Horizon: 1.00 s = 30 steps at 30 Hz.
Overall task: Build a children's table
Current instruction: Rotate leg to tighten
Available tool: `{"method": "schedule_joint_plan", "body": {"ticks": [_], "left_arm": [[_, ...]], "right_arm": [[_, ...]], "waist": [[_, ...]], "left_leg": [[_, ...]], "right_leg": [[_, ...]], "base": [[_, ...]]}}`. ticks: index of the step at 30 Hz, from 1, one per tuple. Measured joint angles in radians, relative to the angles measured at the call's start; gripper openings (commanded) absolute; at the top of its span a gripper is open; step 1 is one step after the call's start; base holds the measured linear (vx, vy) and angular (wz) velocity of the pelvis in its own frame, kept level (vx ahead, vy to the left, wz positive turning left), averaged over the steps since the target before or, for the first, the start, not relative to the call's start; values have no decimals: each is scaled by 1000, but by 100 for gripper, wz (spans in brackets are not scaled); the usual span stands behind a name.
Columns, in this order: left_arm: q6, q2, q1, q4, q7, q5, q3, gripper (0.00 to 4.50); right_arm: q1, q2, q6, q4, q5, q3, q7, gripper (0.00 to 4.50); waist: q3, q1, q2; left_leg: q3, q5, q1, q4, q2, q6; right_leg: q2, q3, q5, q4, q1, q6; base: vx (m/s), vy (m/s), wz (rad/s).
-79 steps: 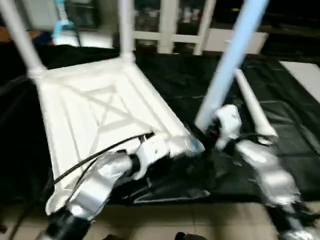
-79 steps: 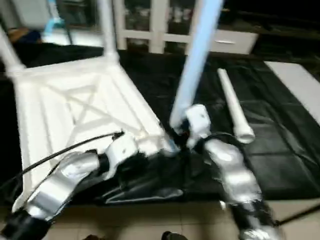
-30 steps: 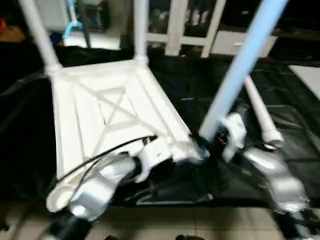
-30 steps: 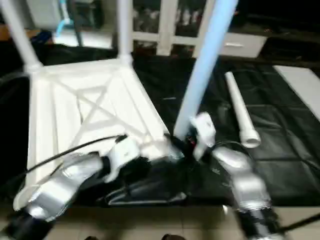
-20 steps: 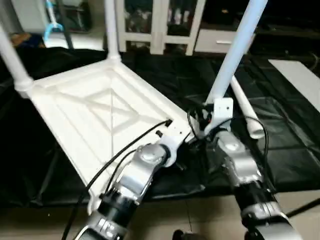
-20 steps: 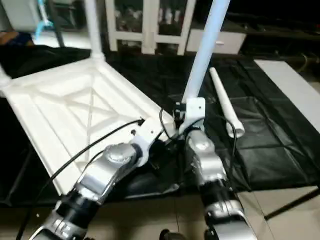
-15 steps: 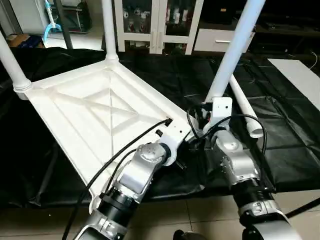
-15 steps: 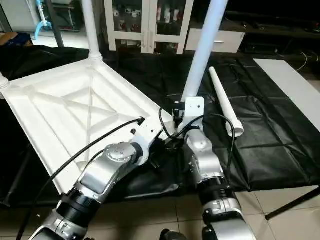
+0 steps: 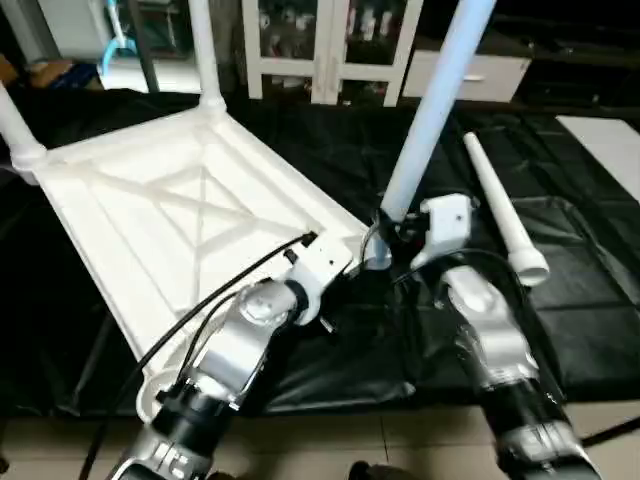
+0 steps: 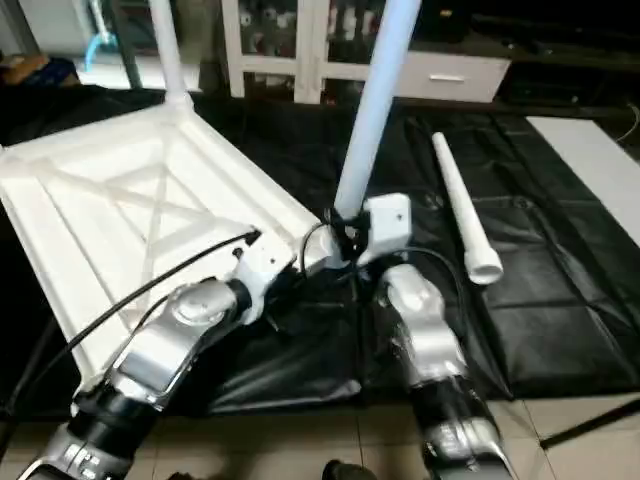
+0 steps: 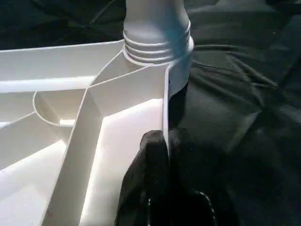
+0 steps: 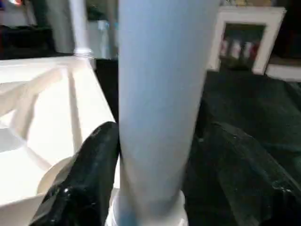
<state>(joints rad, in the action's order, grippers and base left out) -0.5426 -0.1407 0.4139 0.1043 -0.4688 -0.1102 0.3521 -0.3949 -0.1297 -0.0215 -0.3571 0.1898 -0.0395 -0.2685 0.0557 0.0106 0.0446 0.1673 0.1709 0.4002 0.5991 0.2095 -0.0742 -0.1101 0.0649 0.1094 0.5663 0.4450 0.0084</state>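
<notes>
Children's table top (image 9: 180,215) lying upside down, near edge pinched by clenched left gripper (image 11: 162,155) for steadiness, third leg (image 9: 425,125) upright between released right gripper (image 12: 155,183) fingers.

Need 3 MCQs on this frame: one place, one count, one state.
1. Where is the loose leg?
A. on the black sheet, to the right of the top
B. lying across the top
C. in the left claw

2. How many legs stand at the top's corners?
A. one
B. two
C. three

3. What state is the left claw in?
A. open above the top
B. shut on the top's rim
C. shut on the loose leg

Key:
1 A: the loose leg lies flat on the black sheet, clear of the top.
2 C: two legs stand at the far corners and one at the near right corner.
3 B: the wrist view shows the left claw pinching the rim wall just below that corner socket.
</notes>
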Motion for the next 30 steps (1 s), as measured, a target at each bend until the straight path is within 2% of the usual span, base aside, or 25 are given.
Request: {"method": "schedule_joint_plan", "body": {"ticks": [5,8,11,16,19,21,22,26,28,30], "left_arm": [[28,-36,-11,-16,-30,0,-4,0],[74,-83,-35,-38,-93,8,-1,0],[183,-196,-108,-105,-243,56,16,0],[204,-233,-141,-136,-326,94,15,0],[203,-243,-163,-167,-378,116,29,0],[203,-243,-163,-168,-396,117,38,0],[205,-243,-164,-168,-402,120,39,0],[214,-248,-167,-175,-437,129,57,0],[214,-249,-169,-178,-446,130,60,0],[214,-250,-169,-179,-448,131,60,0]], "right_arm": [[82,-32,34,98,9,-11,-41,386],[129,-78,46,138,13,-20,-88,406],[181,-201,78,176,59,-25,-258,406],[195,-295,128,190,123,-8,-446,406],[198,-390,159,191,180,-6,-616,406],[198,-397,168,194,205,-5,-667,406],[196,-396,168,196,211,-6,-683,380],[178,-410,166,195,232,-8,-767,366],[163,-419,166,189,236,-9,-800,329],[158,-428,167,179,240,-9,-824,327]], "waist": [[0,-2,0],[-1,-9,-4],[-2,-21,-9],[-1,-32,-11],[0,-45,-11],[0,-47,-11],[0,-49,-11],[0,-50,-11],[0,-47,-10],[0,-46,-10]], "left_leg": [[2,1,1,-1,0,-1],[2,1,0,-1,0,-1],[2,1,-1,-1,0,-1],[6,1,-1,-1,-1,-1],[9,1,0,0,-2,-1],[11,1,0,0,-2,-1],[11,1,0,1,-2,-1],[10,1,0,1,-2,-1],[7,1,0,1,-2,-1],[6,1,1,2,-2,-1]], "right_leg": [[0,-1,2,3,3,3],[0,-2,3,5,4,5],[-1,-4,8,9,4,13],[1,-18,8,10,4,13],[0,-25,9,10,2,14],[0,-26,9,10,1,14],[0,-26,9,10,1,14],[-1,-26,10,10,-2,15],[-1,-25,10,10,-2,15],[-1,-25,10,9,-2,16]], "base": [[0,0,0],[0,0,0],[0,0,0],[0,0,0],[0,0,0],[0,0,0],[0,0,0],[0,0,0],[0,0,0],[0,0,0]]}}
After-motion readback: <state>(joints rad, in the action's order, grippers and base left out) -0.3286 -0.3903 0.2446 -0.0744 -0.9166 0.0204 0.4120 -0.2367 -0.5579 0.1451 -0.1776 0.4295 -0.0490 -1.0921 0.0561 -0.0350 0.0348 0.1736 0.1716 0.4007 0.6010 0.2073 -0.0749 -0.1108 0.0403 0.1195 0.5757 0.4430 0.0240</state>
